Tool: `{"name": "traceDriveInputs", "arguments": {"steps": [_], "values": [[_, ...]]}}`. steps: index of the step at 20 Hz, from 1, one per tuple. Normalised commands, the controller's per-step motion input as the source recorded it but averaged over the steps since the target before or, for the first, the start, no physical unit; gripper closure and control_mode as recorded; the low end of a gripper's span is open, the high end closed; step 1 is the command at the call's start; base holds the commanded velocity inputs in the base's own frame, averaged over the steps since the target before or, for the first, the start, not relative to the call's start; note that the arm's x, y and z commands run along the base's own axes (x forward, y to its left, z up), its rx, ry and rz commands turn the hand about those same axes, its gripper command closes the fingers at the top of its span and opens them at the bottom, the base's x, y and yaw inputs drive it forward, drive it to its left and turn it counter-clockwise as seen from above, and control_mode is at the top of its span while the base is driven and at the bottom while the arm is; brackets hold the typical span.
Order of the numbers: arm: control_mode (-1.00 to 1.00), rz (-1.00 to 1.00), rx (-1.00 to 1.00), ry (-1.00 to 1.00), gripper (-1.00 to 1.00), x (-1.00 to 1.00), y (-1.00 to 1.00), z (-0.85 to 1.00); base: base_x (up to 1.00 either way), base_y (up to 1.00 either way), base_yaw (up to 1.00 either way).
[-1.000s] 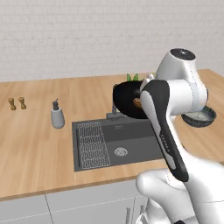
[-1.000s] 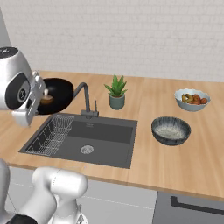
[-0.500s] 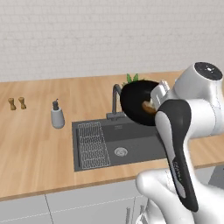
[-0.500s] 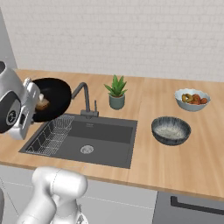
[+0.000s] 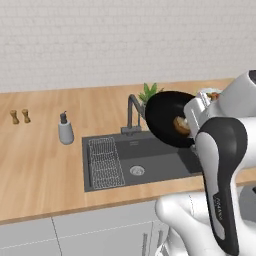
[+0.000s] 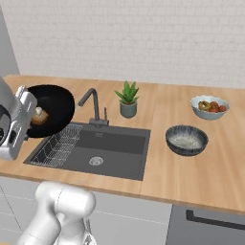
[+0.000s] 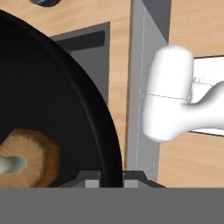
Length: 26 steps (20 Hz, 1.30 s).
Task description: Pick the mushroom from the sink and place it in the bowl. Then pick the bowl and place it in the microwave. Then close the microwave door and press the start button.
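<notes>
Black and glossy, the bowl [image 5: 167, 122] hangs in the air above the sink [image 5: 145, 160], tilted steeply so that its inside faces the cameras. The gripper [image 7: 111, 177] is clamped narrow on the bowl's rim: in the hand view the dark rim [image 7: 105, 131] runs down between the two finger tips [image 7: 89, 180] at the bottom edge. The mushroom [image 7: 26, 159] lies inside the bowl, brown cap and pale stem showing, and it appears as a small tan lump against the black in the left base view [image 5: 181, 125] and in the right base view [image 6: 39, 116].

In the left base view the bowl is over the right part of the basin, just right of the dark faucet [image 5: 132, 112]; in the right base view the bowl [image 6: 50, 110] sits over the sink's left end, above the wire rack [image 6: 57, 147].

On the wooden counter [image 6: 158, 167], behind the sink, stands a small potted plant [image 6: 128, 99]. To the right of the sink is a grey speckled bowl [image 6: 186, 139], and farther right and back a pale bowl of orange food [image 6: 209, 106]. To the left of the sink in the left base view stand a grey soap dispenser [image 5: 65, 129] and, farther left, two small brown shakers [image 5: 20, 116].
</notes>
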Motion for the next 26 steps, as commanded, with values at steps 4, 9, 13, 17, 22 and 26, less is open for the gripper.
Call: {"name": "traceDriveInputs", "arguments": {"steps": [4, 9, 13, 17, 22, 26], "values": [[1.0, 0.0, 0.0, 0.0, 1.0, 0.0, 0.0, 0.0, -0.79, -0.33, -0.02], [1.0, 0.0, 0.0, 0.0, 1.0, 0.0, 0.0, 0.0, -0.5, -0.43, -0.46], [1.0, 0.0, 0.0, 0.0, 1.0, 0.0, 0.0, 0.0, 0.0, -0.07, -0.94], [1.0, 0.0, 0.0, 0.0, 1.0, 0.0, 0.0, 0.0, 0.0, 0.0, -1.0], [1.0, 0.0, 0.0, 0.0, 1.0, 0.0, 0.0, 0.0, 0.0, 0.0, -1.0], [1.0, 0.0, 0.0, 0.0, 1.0, 0.0, 0.0, 0.0, 0.0, 0.0, -1.0]]}}
